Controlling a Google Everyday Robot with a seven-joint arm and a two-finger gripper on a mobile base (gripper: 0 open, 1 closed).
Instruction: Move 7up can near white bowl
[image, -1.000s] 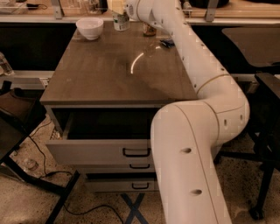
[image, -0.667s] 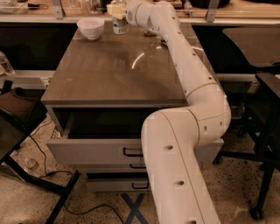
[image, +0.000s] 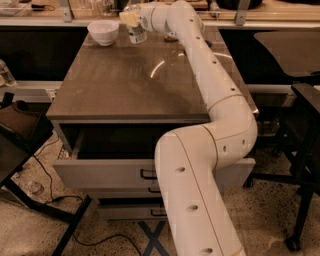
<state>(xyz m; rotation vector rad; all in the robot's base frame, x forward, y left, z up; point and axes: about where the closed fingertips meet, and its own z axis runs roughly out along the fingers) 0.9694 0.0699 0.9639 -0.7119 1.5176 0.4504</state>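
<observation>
The 7up can (image: 136, 34) is a slim silver-white can with green marks, upright at the far edge of the brown table (image: 125, 85), just right of the white bowl (image: 103, 31). A small gap separates can and bowl. My gripper (image: 132, 20) reaches across the table from the right and sits over the can's upper part, shut on it. The can's top is hidden by the gripper. My white arm (image: 210, 80) runs along the table's right side.
The table's top drawer (image: 100, 172) stands pulled open at the front. A dark chair (image: 300, 115) stands at the right and another dark frame (image: 20, 145) at the left. A counter with clutter (image: 250, 7) runs behind the table. Cables lie on the floor.
The arm's elbow has swung left and nearer the table's middle. The can has come slightly lower in the view, still next to the bowl. The bowl has not moved.
</observation>
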